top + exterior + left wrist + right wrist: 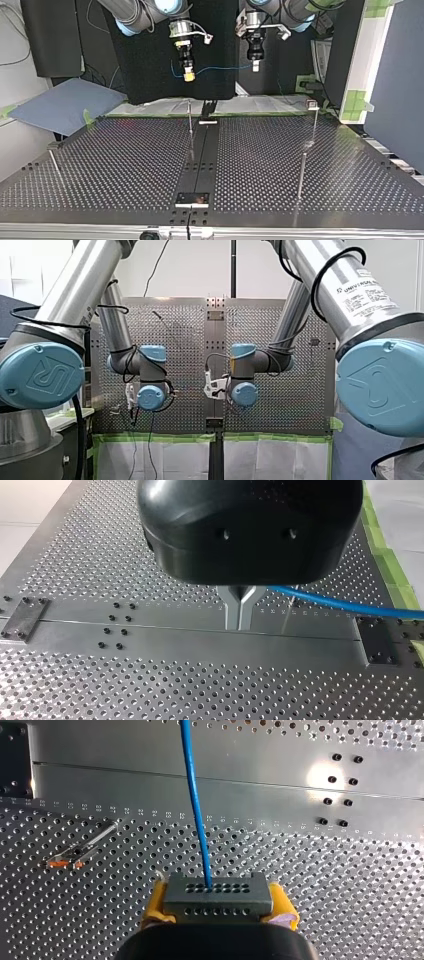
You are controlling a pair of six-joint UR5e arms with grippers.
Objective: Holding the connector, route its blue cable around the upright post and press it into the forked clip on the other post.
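Observation:
In the right wrist view my right gripper (218, 906) is shut on the grey connector (218, 890), with yellow pads (156, 901) on both sides of it. The blue cable (195, 800) leaves the connector and runs straight ahead over the plate. In the top view the cable (220, 68) hangs between my right gripper (188, 75) and my left gripper (255, 66), both high above the table's far edge. My left gripper's metal fingers (240, 611) are shut, with the cable (340, 604) coming out beside them. A thin upright post (190, 130) stands mid-table. Another post (314, 122) carries a small clip (312, 104).
The perforated table (125, 165) has a dark centre strip (205, 155). Further thin posts stand at the top view's right front (301, 175) and left (55, 162). Green tape (395, 565) marks the table's edge. A thin post with an orange-marked end (82, 850) shows below my right gripper.

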